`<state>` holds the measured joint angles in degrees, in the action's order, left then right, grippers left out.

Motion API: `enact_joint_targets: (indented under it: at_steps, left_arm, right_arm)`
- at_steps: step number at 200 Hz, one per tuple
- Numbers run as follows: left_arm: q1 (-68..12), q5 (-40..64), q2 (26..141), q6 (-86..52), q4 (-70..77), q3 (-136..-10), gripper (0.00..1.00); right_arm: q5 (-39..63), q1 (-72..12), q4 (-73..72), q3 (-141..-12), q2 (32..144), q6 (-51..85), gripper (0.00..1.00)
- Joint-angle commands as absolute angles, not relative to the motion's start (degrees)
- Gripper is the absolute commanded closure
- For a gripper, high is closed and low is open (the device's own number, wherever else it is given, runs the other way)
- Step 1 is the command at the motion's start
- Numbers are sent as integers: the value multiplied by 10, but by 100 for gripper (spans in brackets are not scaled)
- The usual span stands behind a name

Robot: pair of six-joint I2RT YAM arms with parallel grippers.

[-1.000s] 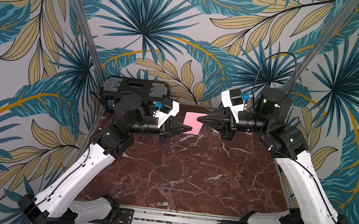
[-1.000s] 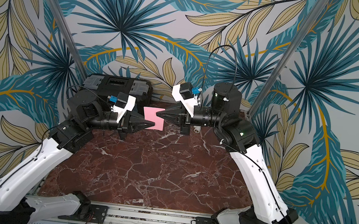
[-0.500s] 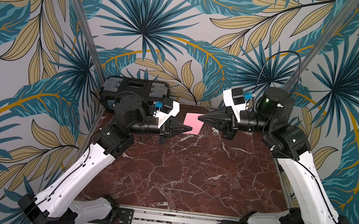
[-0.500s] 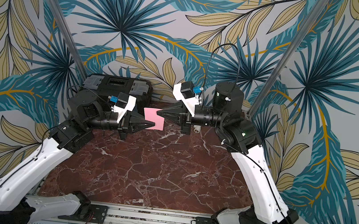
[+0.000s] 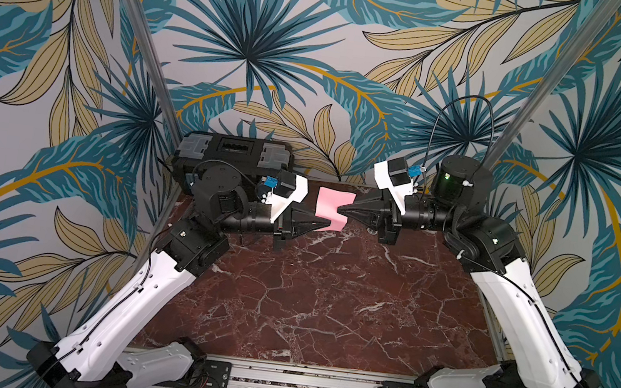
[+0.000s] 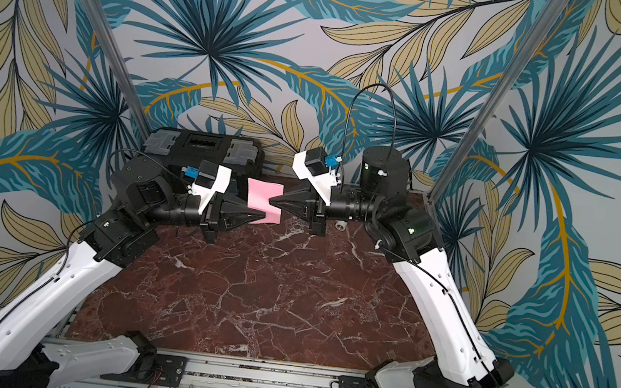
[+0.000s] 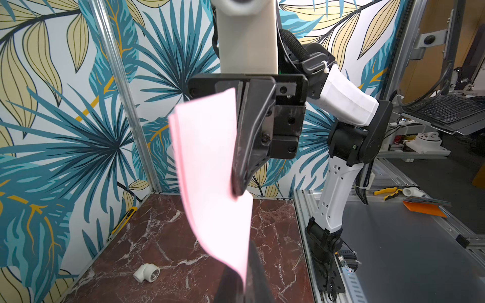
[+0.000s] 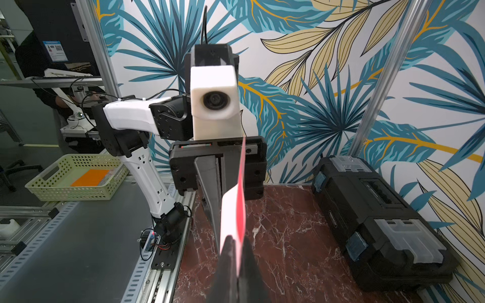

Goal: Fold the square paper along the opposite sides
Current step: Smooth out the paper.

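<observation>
Square paper point(image 5: 330, 202) | left hand point(image 5: 317, 221) + right hand point(image 5: 339, 209) clamp it | edge-on from right wrist, broadside from left

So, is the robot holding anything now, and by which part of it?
Yes, the square paper, in the air: the left gripper pinches one side edge, the right gripper the opposite edge.

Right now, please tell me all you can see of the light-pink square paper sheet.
The thin, plain light-pink paper sheet hangs in the air above the far end of the dark-red marble table, bent in a curve. The left gripper and the right gripper pinch it from opposite sides with shut jaws. In the left wrist view two layers show at one edge.
</observation>
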<state>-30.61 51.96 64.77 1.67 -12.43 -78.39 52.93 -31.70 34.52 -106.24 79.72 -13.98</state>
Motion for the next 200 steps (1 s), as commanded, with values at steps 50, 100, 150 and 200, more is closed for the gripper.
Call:
enact_joint_targets:
  at_steps: [50,100,150,200]
  left_arm:
    - [-307,492,649,13,-103,-806,100]
    - [-307,437,651,-22,-104,-758,100]
    - [-307,333,669,-188,-56,-604,100]
    - [-323,344,782,-395,98,-437,100]
  right_arm:
    - [530,-319,326,-998,767,-142,55]
    - [379,-319,277,-886,706,-122,35]
    - [153,-318,203,-649,544,-47,11]
    - [18,-319,208,-528,455,22,9]
